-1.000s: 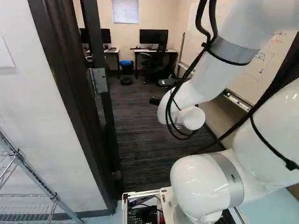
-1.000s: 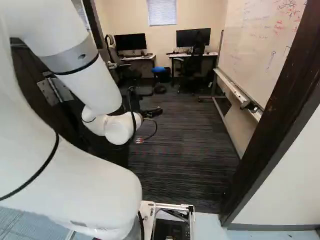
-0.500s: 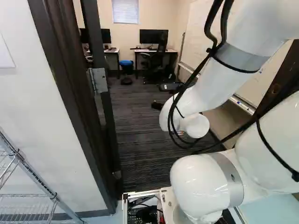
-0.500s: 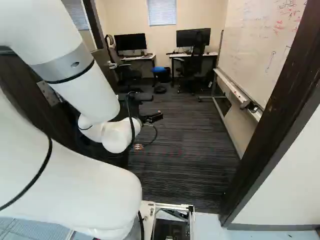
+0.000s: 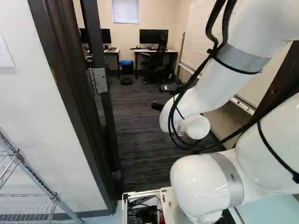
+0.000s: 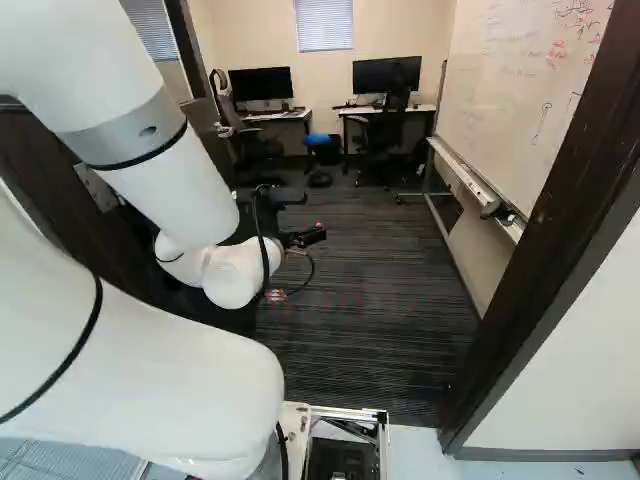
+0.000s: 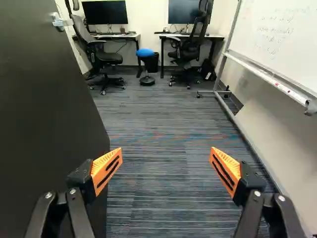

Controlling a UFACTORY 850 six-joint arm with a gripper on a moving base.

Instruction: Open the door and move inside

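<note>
In the right base view my gripper (image 6: 305, 237) is small and dark, past the white wrist joint and inside the doorway. The wrist view shows the gripper (image 7: 166, 156) open, its orange pads wide apart, with carpet beyond and nothing between them. The dark door (image 7: 44, 114) stands swung into the room, close beside one finger; whether they touch I cannot tell. Its metal handle (image 7: 62, 23) is at the door's far edge, well ahead of the gripper. A hinge (image 5: 99, 80) shows in the left base view; the arm covers much of the door in the right base view.
The door frame (image 6: 560, 230) bounds the opening at the right of the right base view. A whiteboard (image 7: 282, 42) lines the room's side opposite the door. Desks, office chairs (image 7: 101, 54) and a blue stool (image 7: 146, 53) stand ahead. A wire shelf (image 5: 35, 170) is outside.
The arm has shifted a little to the right in the left base view, and the gripper has turned somewhat in the right base view. It has barely moved in the last half second. The base has stayed put.
</note>
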